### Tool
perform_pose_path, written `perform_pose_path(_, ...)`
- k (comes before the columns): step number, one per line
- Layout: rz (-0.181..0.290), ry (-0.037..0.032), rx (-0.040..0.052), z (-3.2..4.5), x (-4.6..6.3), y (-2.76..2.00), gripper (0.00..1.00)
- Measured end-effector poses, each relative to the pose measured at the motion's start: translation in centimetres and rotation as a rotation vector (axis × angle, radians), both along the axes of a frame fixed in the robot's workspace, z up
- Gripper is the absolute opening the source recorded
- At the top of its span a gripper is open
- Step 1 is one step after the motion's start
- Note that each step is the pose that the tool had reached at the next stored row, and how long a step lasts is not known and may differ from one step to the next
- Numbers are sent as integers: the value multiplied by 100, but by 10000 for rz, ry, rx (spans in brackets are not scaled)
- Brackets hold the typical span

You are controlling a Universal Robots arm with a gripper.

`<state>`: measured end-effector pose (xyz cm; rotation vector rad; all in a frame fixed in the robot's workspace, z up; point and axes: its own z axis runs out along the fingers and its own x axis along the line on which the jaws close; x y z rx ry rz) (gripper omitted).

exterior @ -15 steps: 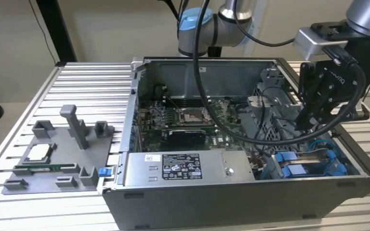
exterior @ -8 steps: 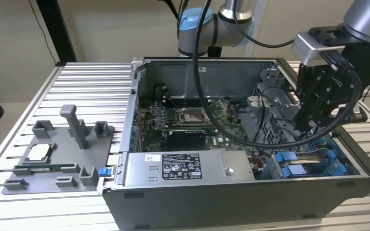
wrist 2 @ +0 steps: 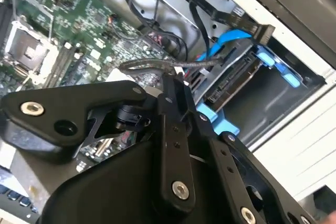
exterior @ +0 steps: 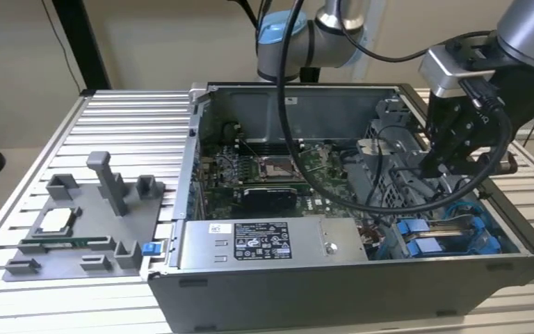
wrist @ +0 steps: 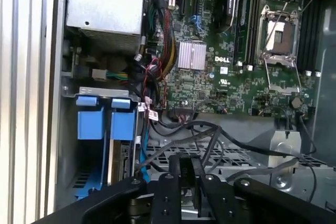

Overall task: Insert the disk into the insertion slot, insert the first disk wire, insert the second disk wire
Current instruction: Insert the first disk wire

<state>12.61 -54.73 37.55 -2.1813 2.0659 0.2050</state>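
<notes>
The ribbed metal counter [exterior: 128, 118] carries an open grey computer case [exterior: 341, 292] toward the exterior view's right. A flat grey fixture plate [exterior: 86, 209] lies just beside it, on the left.

Loose black cables [wrist: 202, 126] cross above the insertion slot [exterior: 445, 240] at the exterior view's right, around your end effector [exterior: 434, 169]; the power supply [exterior: 248, 245] flanks it on that view's left.

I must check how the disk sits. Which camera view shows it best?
The second wrist view: the disk turns its connector edge to the camera, framed in blue, within the insertion slot. The first wrist view shows its blue tabs and a thin edge; the exterior view shows blue frame parts.
</notes>
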Motion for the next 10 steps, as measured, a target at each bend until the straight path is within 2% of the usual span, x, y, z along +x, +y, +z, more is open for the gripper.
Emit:
perform_pose_path(2, -1, 31, 17, 3, 18, -14, 0)
perform_pose_path(5, -1, 241, 11, 4, 57, -67, 0)
perform_pose_path(6, -1, 286, -2, 3, 66, -93, 0)
perform_pose_path(8, -1, 340, -40, 3, 82, -148, 0)
perform_pose_path(10, -1, 356, -51, 1, 112, -199, 0)
